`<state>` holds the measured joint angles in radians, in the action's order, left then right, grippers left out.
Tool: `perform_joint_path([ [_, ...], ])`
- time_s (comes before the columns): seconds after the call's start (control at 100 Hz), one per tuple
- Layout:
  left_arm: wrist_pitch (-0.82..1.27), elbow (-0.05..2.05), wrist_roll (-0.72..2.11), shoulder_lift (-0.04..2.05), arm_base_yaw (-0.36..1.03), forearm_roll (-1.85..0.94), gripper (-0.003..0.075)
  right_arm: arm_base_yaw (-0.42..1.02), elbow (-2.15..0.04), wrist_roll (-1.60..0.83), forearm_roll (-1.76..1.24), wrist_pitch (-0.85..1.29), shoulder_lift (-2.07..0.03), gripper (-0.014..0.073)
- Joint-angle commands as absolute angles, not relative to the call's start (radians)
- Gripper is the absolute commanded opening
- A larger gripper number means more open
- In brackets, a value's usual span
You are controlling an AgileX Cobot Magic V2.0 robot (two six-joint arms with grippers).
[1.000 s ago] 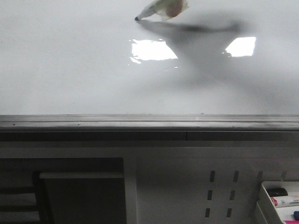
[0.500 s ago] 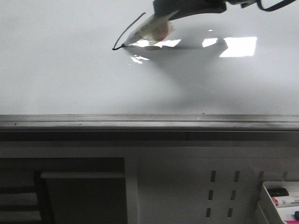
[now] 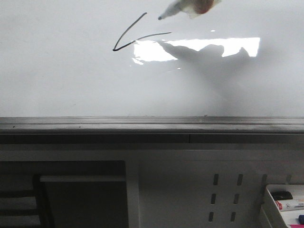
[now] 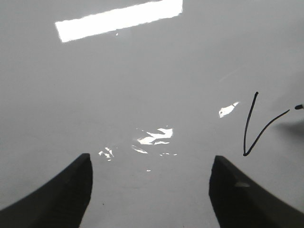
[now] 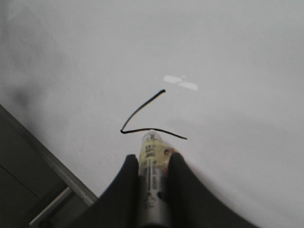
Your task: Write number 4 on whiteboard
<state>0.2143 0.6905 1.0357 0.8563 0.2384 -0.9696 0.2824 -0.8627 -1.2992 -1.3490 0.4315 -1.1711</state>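
The whiteboard (image 3: 71,85) fills the upper front view. It bears two joined thin black strokes of the number 4 (image 3: 124,39): one slanting down-left, then a flatter one running right from its low end. My right gripper (image 5: 153,159) is shut on a marker (image 5: 152,156) with a yellowed label. In the front view only the marker (image 3: 187,8) shows at the top edge, its tip just above the flatter stroke's right end. My left gripper (image 4: 149,190) is open and empty, facing the board left of the strokes (image 4: 251,128).
A grey metal rail (image 3: 152,126) runs along the board's lower edge. Below it is a grey perforated panel (image 3: 223,190). A white tray (image 3: 271,202) with markers sits at the lower right. A dark opening with a shelf (image 3: 80,190) is at the lower left.
The marker drew the slanted stroke down-left, then the flatter stroke rightward from its low end. It has since risen toward the top edge, and the right arm has left the front view.
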Motion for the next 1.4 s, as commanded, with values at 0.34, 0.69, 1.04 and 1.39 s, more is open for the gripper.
perform_joint_path([
  [0.34, 0.166, 0.719, 1.027, 0.849, 0.235, -0.994, 0.0472, 0.283, -0.985, -1.247, -1.281, 0.473, -1.313, -0.0062],
  [0.69, 0.229, 0.719, 1.029, 0.849, 0.257, -0.995, 0.0472, 0.283, -0.962, -1.111, -1.162, 0.652, -1.24, -0.0057],
  [1.04, 0.21, 0.734, 1.162, 0.94, 0.617, -1.003, 0.0472, 0.283, -0.985, -1.081, -1.162, 0.789, -1.169, -0.0057],
  [1.39, 0.094, 0.789, 1.241, 1.102, 0.846, -1.001, 0.0465, 0.283, -0.985, -1.081, -1.162, 0.889, -1.169, -0.0057],
])
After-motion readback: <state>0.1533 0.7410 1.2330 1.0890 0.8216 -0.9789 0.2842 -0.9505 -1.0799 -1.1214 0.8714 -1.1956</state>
